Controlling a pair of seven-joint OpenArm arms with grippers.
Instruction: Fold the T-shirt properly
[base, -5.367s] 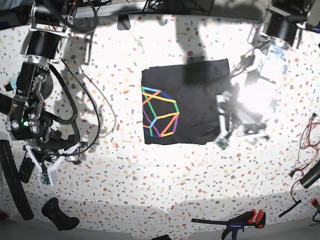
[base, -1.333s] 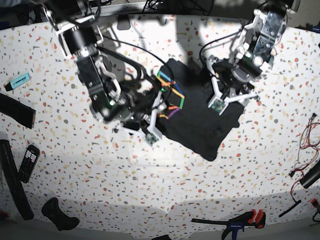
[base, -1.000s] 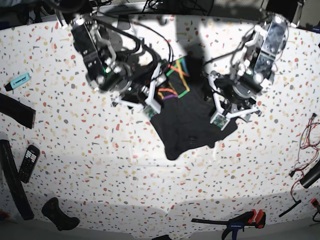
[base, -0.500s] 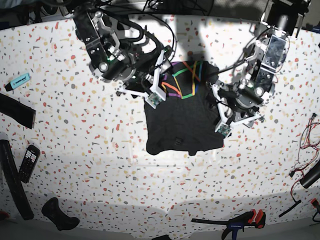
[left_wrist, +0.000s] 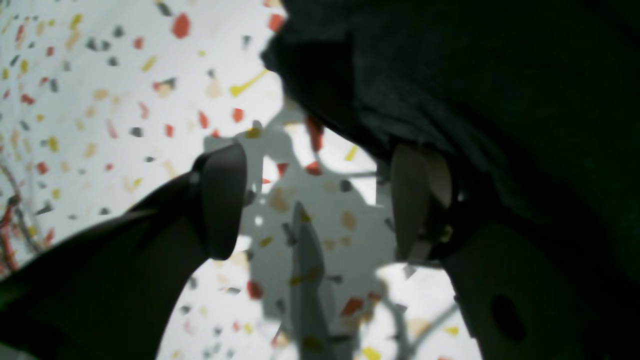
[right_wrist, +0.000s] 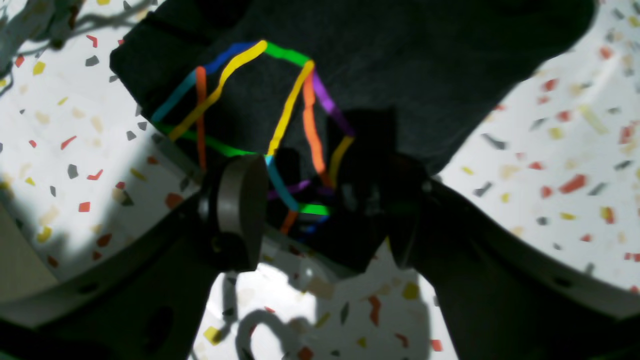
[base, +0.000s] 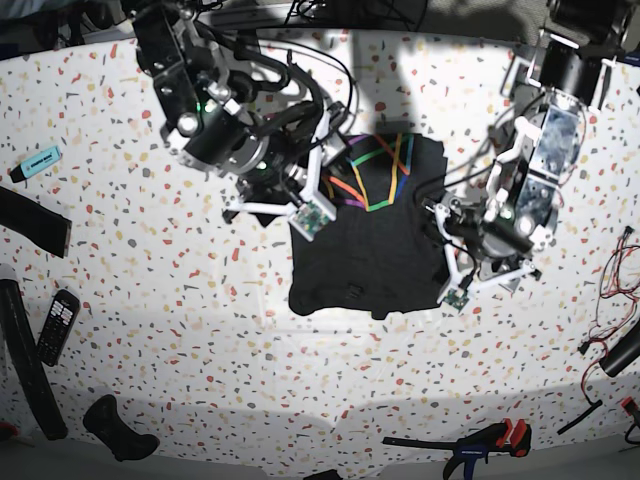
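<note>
The dark T-shirt (base: 365, 245) lies mid-table as a rough rectangle, with its rainbow line print (base: 372, 172) on a folded part at the top. My right gripper (base: 312, 205) is at the shirt's upper left edge. In the right wrist view it (right_wrist: 320, 210) is open, with the printed fabric (right_wrist: 280, 100) below the wide-apart jaws. My left gripper (base: 452, 272) is at the shirt's right edge. In the left wrist view it (left_wrist: 315, 200) is open over bare table, and the shirt's edge (left_wrist: 450, 75) lies below one finger (left_wrist: 415, 200).
A teal marker (base: 38, 160), black strips (base: 30, 222), a remote (base: 55, 325) and a black handle (base: 120, 430) lie at the left. A clamp (base: 480, 445) lies at the front. Red wires (base: 615, 285) lie at the right edge.
Both arms turned the shirt on the table. It now lies flatter, with the print at the top. The left gripper has moved down along the right edge.
</note>
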